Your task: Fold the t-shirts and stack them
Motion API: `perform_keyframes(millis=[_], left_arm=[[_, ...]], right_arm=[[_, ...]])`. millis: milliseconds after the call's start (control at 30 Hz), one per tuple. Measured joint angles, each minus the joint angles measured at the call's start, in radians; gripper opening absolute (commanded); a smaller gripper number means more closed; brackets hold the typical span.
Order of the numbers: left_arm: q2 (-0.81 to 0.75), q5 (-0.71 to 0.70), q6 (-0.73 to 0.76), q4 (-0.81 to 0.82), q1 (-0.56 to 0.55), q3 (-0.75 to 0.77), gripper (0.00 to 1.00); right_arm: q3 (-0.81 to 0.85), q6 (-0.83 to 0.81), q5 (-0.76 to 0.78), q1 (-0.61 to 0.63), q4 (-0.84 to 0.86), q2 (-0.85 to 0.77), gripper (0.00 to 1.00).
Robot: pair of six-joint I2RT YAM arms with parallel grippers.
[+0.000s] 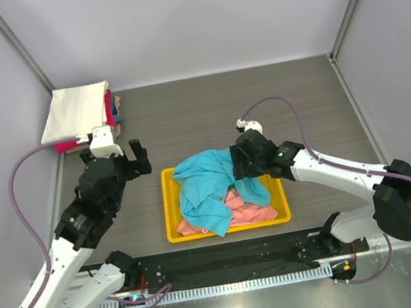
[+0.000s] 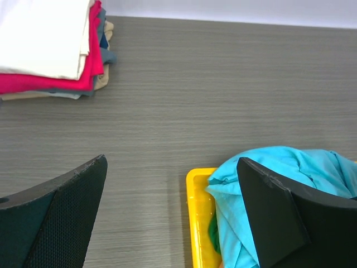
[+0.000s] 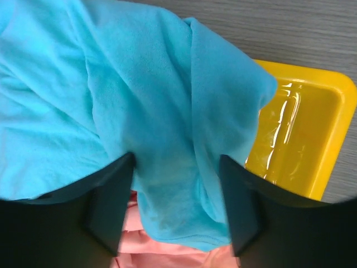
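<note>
The right pincer [image 3: 175, 167] hangs open, the turquoise t-shirt [image 3: 111, 84] bunched between its jaws. Best pinch that fold alone, leaving the pink shirt [image 3: 167, 257] beneath.

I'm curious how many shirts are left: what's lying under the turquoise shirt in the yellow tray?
Under the turquoise shirt lies a salmon-pink shirt, and a bit of green cloth shows by the yellow tray's wall. Whatever else lies beneath is covered.
</note>
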Motion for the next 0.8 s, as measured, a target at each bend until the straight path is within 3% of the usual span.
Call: perform_keyframes(millis=[67, 100, 133, 167, 200, 400, 467, 633, 733, 767, 800], left_arm=[[-0.026, -0.006, 0.009, 0.004, 0.0, -0.006, 1.0], [-0.034, -0.009, 0.013, 0.006, 0.0, -0.007, 1.0], [-0.039, -0.012, 0.016, 0.009, 0.0, -0.008, 1.0], [-0.043, -0.015, 0.018, 0.013, 0.0, -0.008, 1.0], [-0.045, -0.018, 0.018, 0.015, 0.0, -0.008, 1.0], [-0.041, -0.024, 0.025, 0.014, 0.0, -0.009, 1.0], [-0.039, -0.032, 0.029, 0.013, 0.0, -0.009, 1.0], [-0.036, -0.047, 0.04, 0.011, 0.0, -0.009, 1.0], [-0.036, -0.055, 0.043, 0.008, 0.0, -0.009, 1.0], [-0.036, -0.056, 0.043, 0.007, 0.0, -0.009, 1.0], [-0.037, -0.06, 0.043, 0.005, 0.0, -0.009, 1.0]], right_arm=[[0.0, 0.002, -0.001, 0.0, 0.012, 0.022, 0.51], [0.0, 0.002, -0.002, 0.0, 0.02, 0.033, 0.37], [0.0, -0.002, -0.002, 0.0, 0.025, 0.041, 0.29], [0.0, -0.003, -0.002, 0.0, 0.031, 0.047, 0.1], [0.002, -0.01, -0.003, 0.0, 0.033, 0.051, 0.01], [0.149, -0.066, 0.009, 0.0, -0.032, 0.084, 0.01], [0.338, -0.116, 0.036, 0.0, -0.106, 0.131, 0.01], [1.1, -0.282, 0.143, 0.0, -0.142, 0.359, 0.01], [1.35, -0.334, 0.177, -0.03, -0.094, 0.404, 0.03], [1.377, -0.337, 0.178, -0.058, -0.081, 0.399, 0.33], [1.376, -0.328, 0.174, -0.091, -0.068, 0.388, 0.52]])
